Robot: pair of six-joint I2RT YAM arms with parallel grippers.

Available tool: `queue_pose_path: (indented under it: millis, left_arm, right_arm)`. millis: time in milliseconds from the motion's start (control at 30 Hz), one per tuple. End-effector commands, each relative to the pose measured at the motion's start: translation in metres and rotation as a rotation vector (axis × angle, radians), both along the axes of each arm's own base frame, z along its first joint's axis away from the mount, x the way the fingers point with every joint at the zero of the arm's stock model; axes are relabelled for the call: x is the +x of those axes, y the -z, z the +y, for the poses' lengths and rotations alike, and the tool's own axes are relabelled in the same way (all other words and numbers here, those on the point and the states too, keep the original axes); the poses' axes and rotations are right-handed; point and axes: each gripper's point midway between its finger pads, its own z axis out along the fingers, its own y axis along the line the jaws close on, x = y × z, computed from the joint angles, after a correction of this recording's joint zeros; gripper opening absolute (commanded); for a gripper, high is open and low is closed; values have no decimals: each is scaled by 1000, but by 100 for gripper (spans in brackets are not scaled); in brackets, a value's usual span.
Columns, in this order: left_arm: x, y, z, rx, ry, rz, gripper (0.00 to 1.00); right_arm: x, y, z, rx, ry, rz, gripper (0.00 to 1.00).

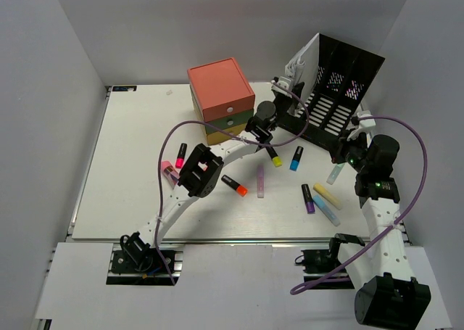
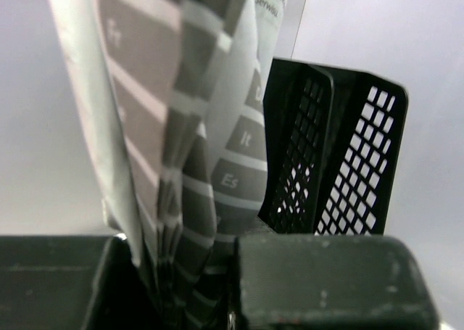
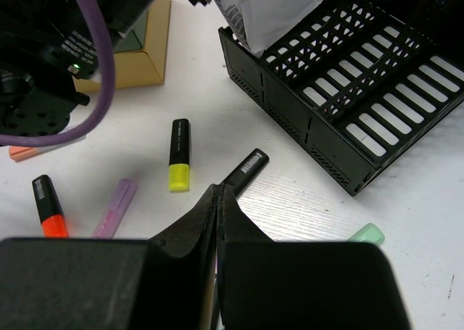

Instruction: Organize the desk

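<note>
The desk [image 1: 130, 163], a white tabletop, is spread beneath both arms and strewn with highlighters [image 1: 235, 186]. The left claw [image 2: 217, 272] is narrowly parted and clamped on a printed paper [image 2: 181, 127], held upright at the black file rack [image 2: 326, 149]. The right claw [image 3: 217, 199] is fully closed, nothing gripped, over the desk.

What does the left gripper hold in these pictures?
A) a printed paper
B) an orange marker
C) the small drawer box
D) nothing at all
A: in the left wrist view the left gripper is closed on a printed paper that rises between its fingers, next to the black rack.
</note>
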Motion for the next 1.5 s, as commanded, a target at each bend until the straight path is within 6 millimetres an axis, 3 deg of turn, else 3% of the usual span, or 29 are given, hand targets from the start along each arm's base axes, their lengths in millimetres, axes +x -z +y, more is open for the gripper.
queue_pose_path:
  millis: [0,433,867,967,1067,1167,1300,1467]
  left_arm:
    - [-12,-59,6,-114,11,-85,0]
    - [-5,-37,3,-71,-4,-38,0]
    - [-1,-26,2,-42,-20,-17,10]
    - [-1,-23,2,-40,-19,-11,15]
    - [-1,-23,1,-36,-18,-10,29]
    - [-1,-23,2,-33,-22,-12,58]
    - [-2,-28,2,-36,-20,-18,76]
    - [-5,-41,3,-34,-12,-38,81]
  right_arm:
    - [3,-13,1,-2,-13,-56,0]
    - [2,-13,3,-1,-22,-58,0]
    - [1,-14,4,-2,-25,-64,0]
    - [1,-14,3,-2,-22,-64,0]
    - [2,-15,3,-2,-22,-65,0]
    - [1,-15,3,-3,-22,-66,0]
    - [1,-15,2,-2,-19,-65,0]
    - [1,-15,3,-4,-21,-69,0]
